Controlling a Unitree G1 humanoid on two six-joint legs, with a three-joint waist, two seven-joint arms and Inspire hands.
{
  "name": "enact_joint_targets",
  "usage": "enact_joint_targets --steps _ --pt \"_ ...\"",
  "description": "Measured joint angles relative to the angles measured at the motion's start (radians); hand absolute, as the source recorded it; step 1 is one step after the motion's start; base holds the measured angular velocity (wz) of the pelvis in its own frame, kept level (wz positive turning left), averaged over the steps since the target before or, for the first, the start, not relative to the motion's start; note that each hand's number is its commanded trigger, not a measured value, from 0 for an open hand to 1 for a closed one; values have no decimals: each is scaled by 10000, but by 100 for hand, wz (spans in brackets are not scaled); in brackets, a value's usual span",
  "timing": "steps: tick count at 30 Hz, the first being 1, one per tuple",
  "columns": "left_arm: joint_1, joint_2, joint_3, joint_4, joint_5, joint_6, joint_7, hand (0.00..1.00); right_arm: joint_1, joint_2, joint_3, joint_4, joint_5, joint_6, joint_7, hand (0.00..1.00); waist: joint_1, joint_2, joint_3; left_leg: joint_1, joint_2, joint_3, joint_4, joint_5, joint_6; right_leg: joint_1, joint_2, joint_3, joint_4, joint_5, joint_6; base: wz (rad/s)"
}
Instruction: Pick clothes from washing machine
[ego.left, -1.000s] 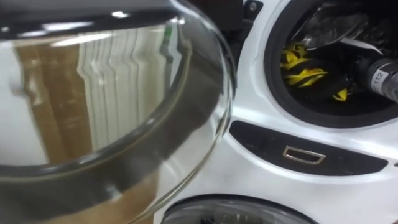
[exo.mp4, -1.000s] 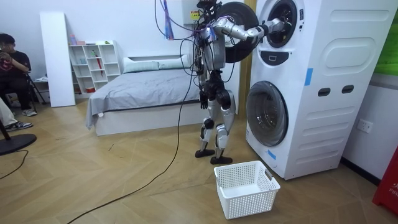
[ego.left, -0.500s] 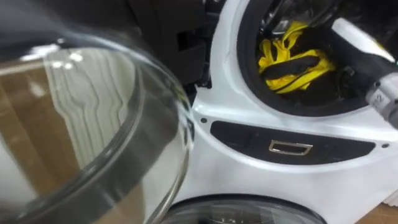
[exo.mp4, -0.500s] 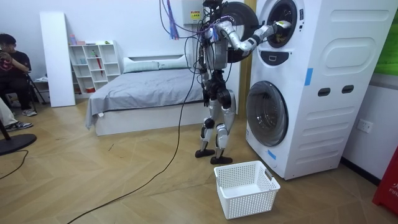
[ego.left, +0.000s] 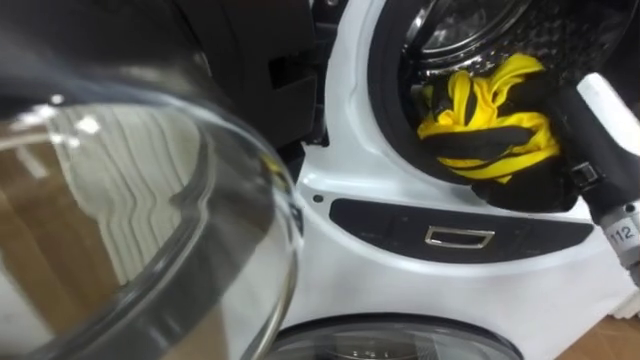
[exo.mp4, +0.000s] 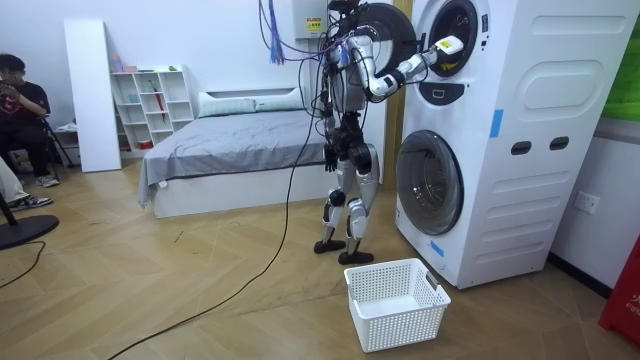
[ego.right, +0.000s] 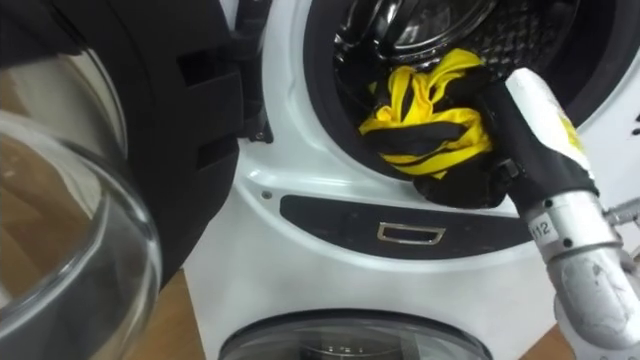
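Right eye view: yellow-and-black cloth (ego.right: 425, 115) at mouth of washing machine (ego.right: 300, 270), right hand (ego.right: 497, 140) buried in it, grip unreadable; cloth not yet out, basket (exo.mp4: 400, 328) empty.

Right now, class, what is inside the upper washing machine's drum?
A yellow-and-black garment lies bunched at the front of the drum, with the right robot hand reaching against it. The drum's perforated metal wall shows behind. Anything beneath or behind the garment is covered.

glossy glass door (ego.left: 150, 230); soft cloth garment (ego.left: 480, 125).
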Motion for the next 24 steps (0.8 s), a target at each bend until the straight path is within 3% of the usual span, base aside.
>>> enact_joint_targets --steps 5,12,16,20,23,24 --pt "151 -7 276 -6 -3 -106 -37 0 35 112 -97 -13 59 -112 -575 100 -195 9 -26 -41 15 3 24 -16 20 -56 17 16 37 1 1 0" --pt "221 -38 428 69 1 -220 -39 0 504 122 -249 -39 412 -459 -1266 100 -356 -195 -129 -111 14 30 58 -16 19 -184 24 76 142 -8 -17 -1" --pt "325 -49 627 82 17 -267 -9 0 1042 130 -532 -83 644 -532 -1552 100 -357 -220 -113 -113 14 109 41 -16 20 -201 31 121 136 -8 -15 -2" --pt "350 -74 671 321 2 -307 122 0 1805 383 -708 -63 1112 -1051 -1797 100 -370 -165 -76 -33 29 302 -1 -38 20 -211 95 340 140 29 -4 -15" --pt "334 -145 671 329 70 -307 197 0 2095 627 -897 -61 1426 -1297 -2100 100 -486 -17 12 -33 54 389 -19 -135 86 -232 127 395 152 46 22 -7" --pt "331 -143 671 303 86 -307 201 0 2184 658 -940 -54 1551 -1414 -2212 100 -535 32 5 -76 57 424 -38 -163 100 -265 130 418 156 55 34 -8"
